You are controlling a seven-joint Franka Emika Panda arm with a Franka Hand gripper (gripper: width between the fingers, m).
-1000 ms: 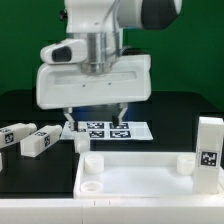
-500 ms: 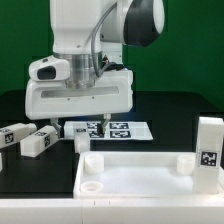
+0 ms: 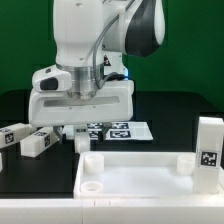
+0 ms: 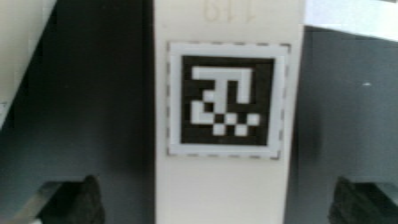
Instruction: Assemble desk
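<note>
Claw [image 3: 80,128] of the white-and-grey robot arm [image 3: 85,40] sits low over the black worktop [image 3: 175,108], towards the exterior view's left. Jaws are wide and hold nothing.

Wrist view: the dark fingertips [image 4: 68,200] stand either side of 1 white square-section plastic leg [image 4: 222,60]. A gap shows on both sides, no contact. The leg's black-and-white square tag [image 4: 224,98] faces the camera.

Exterior view: the claw body hides most of that spot. A white leg end [image 3: 82,142] shows just below it, beside the marker board [image 3: 118,130]. 2 white legs [image 3: 38,141] lie flat side by side at the exterior view's left. 1 upright white leg [image 3: 208,150] stands at the exterior view's right, in the near right corner of the large flat white plastic tabletop [image 3: 140,180]. The tabletop lies flat in front, round corner sockets [image 3: 92,160] facing up.
</note>
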